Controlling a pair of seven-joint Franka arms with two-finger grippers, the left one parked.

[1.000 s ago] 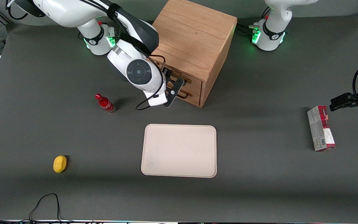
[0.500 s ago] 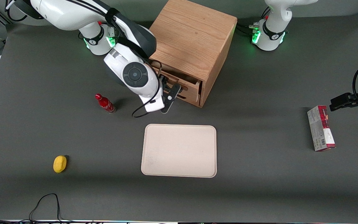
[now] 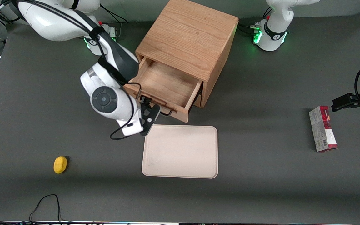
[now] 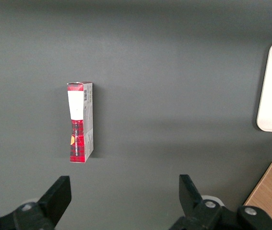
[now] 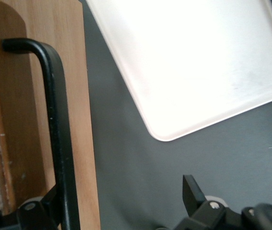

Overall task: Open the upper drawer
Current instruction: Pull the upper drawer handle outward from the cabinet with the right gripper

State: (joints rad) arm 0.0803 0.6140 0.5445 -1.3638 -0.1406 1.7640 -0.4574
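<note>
The gripper [image 3: 150, 110] sits at the thin black wire handle [image 5: 54, 120] of the upper drawer [image 3: 164, 84], its fingers spread with the handle just beside one finger [image 5: 47, 211]. The drawer stands pulled well out of the wooden cabinet [image 3: 189, 37] near the table's middle, toward the cream tray [image 3: 180, 152].

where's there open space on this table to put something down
The cream tray lies bare, as does the dark mat between it and the red carton, and between the lemon and the tray. The upper drawer, pulled out, looks empty too. It is crowded at the drawer front, where the gripper sits at the handle.
</note>
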